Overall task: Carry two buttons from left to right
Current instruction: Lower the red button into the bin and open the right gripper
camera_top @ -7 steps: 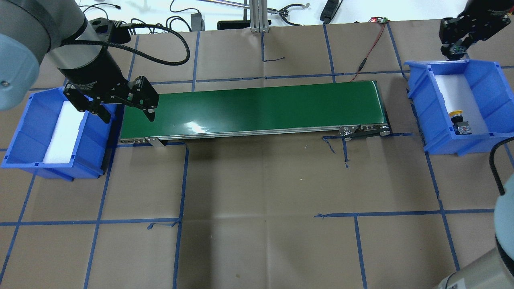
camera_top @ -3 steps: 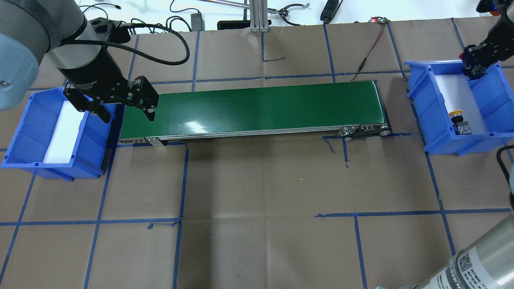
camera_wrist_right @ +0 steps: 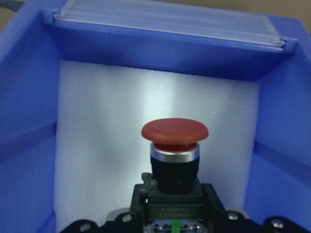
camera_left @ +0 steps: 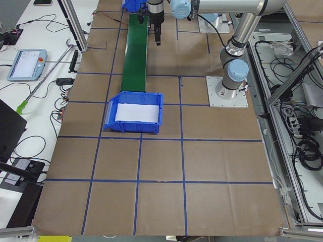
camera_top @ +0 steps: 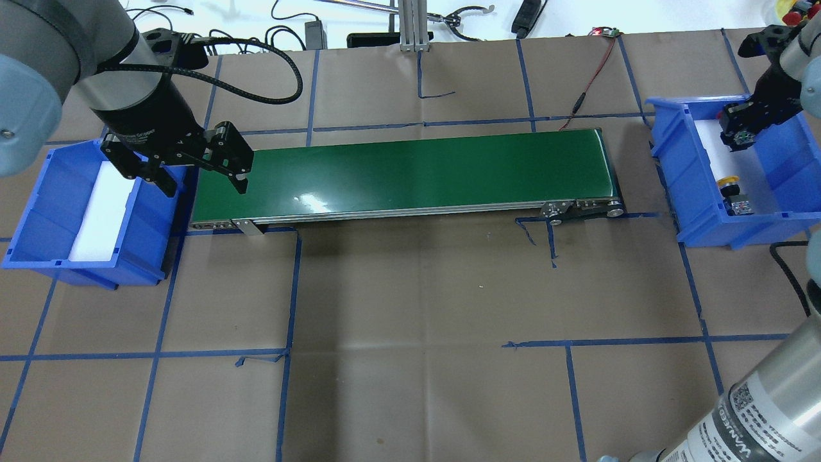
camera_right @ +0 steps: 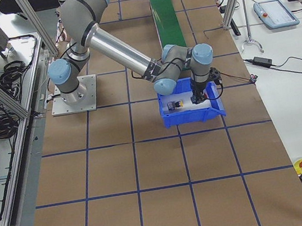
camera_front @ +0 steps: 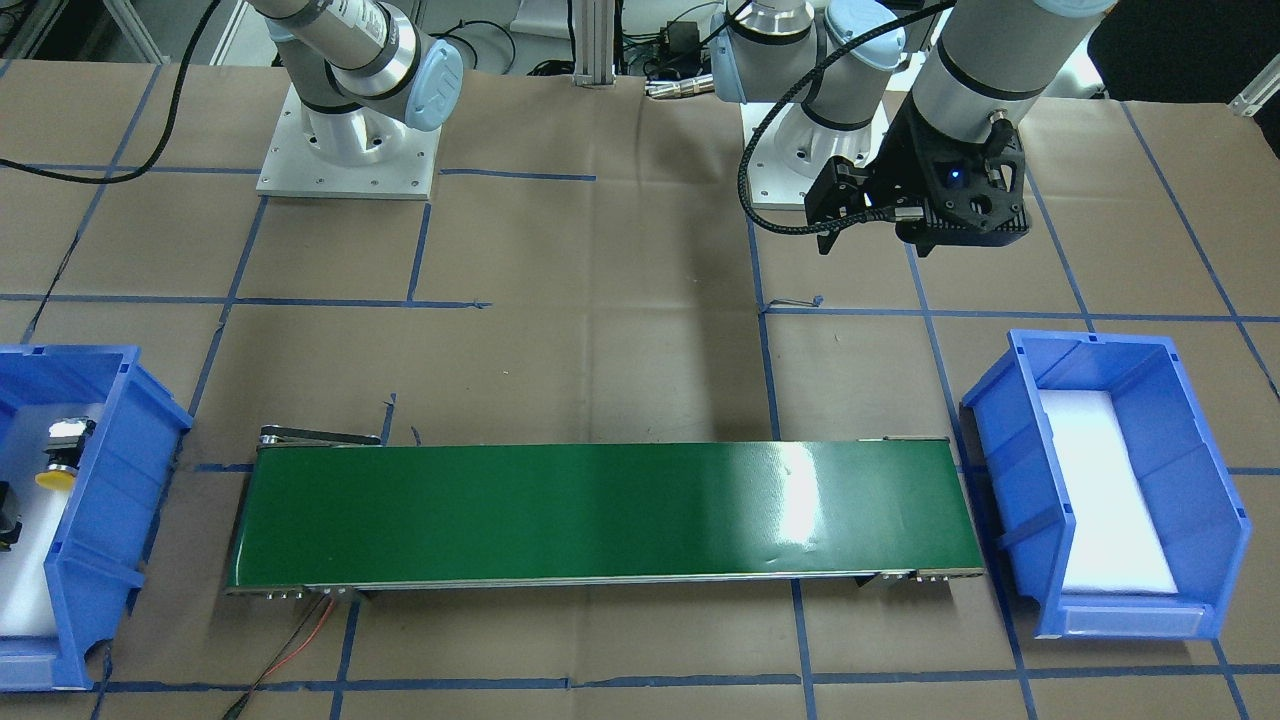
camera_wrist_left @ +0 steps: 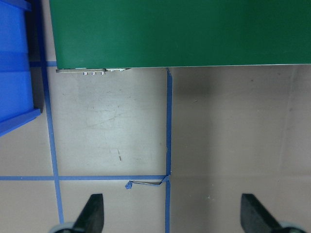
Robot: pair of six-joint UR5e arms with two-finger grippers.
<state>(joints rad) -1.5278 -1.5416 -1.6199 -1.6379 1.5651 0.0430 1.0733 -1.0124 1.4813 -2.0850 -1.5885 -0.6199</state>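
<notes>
Red btn (camera_wrist_right: 175, 133) in R gripper (camera_top: 739, 133) over bin (camera_top: 673, 167)

My right gripper (camera_wrist_right: 175, 222) clamps the red-capped push button (camera_wrist_right: 175, 150) by its black blocky body, silver-collared cap pointing away, inside the right-hand blue bin (camera_wrist_right: 29, 121). The yellow-capped push button (camera_top: 734, 194), black-grey bodied, lies sideways on the bin's white foam (camera_top: 712, 138) near its near end, cap facing far.
</notes>
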